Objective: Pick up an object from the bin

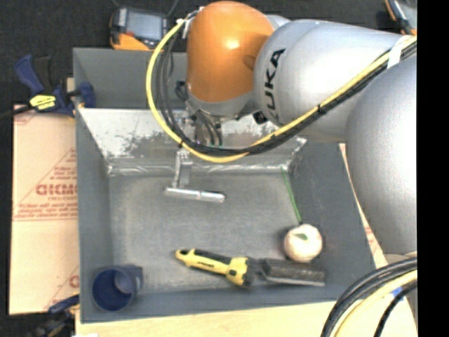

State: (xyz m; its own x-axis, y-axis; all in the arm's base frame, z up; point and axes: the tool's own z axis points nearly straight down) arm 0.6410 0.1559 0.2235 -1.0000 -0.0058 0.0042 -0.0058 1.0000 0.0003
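My gripper point(182, 180) hangs below the orange cover, low over the back middle of the bin floor. Directly under its tip lies a short silver metal bar point(196, 194), flat and pointing left to right. I cannot tell whether the gripper touches or holds the bar. A tool with a yellow-and-black handle point(231, 266) lies along the front of the bin, well apart from the gripper. A white ball with a green mark point(303, 243) rests at the front right, just above the tool's dark end.
A blue cup point(112, 287) lies in the front left corner. A thin green stick point(292, 196) leans along the right wall. The big arm and its cables hang over the bin's back and right side.
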